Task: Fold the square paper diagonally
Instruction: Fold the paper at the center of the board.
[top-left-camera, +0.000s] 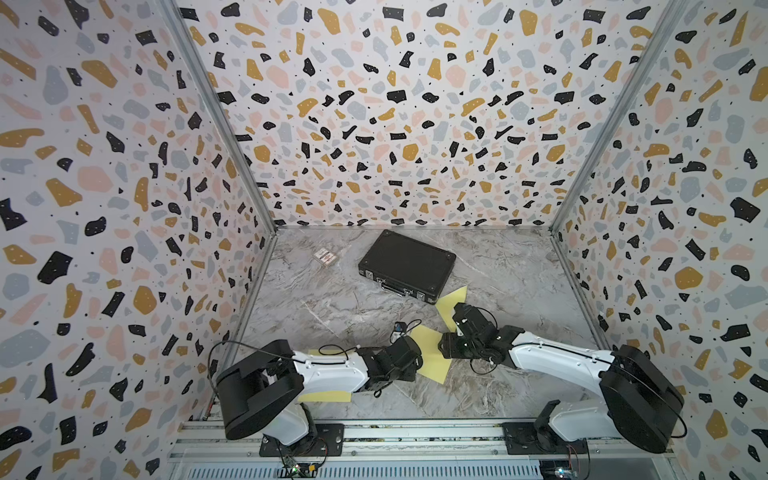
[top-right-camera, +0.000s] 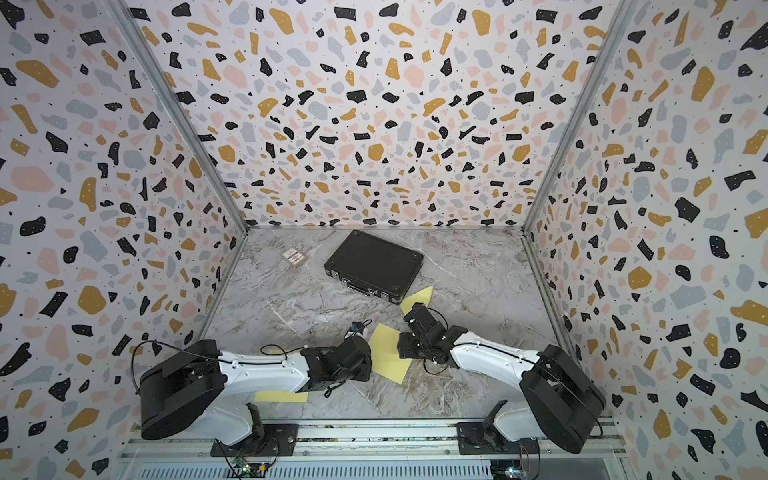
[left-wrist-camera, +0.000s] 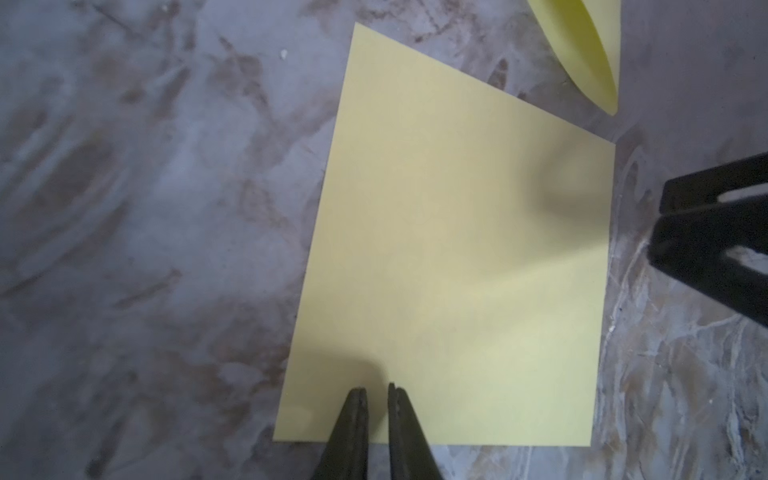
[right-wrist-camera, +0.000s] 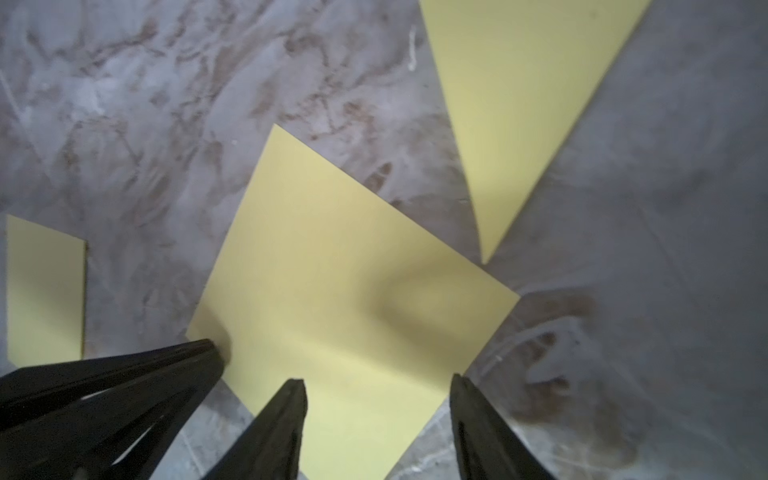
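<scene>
Left wrist: left hand (left-wrist-camera: 377, 395) over paper (left-wrist-camera: 457, 249).

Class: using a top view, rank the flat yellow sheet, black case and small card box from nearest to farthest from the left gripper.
From the left gripper:
1. Yellow sheet, right beside it.
2. Black case, farther back, toward the middle.
3. Small card box, near the back wall.

Marble table (top-left-camera: 340, 299): yellow papers (top-left-camera: 432, 353), black case (top-left-camera: 405, 266), small box (top-left-camera: 325, 256).
</scene>
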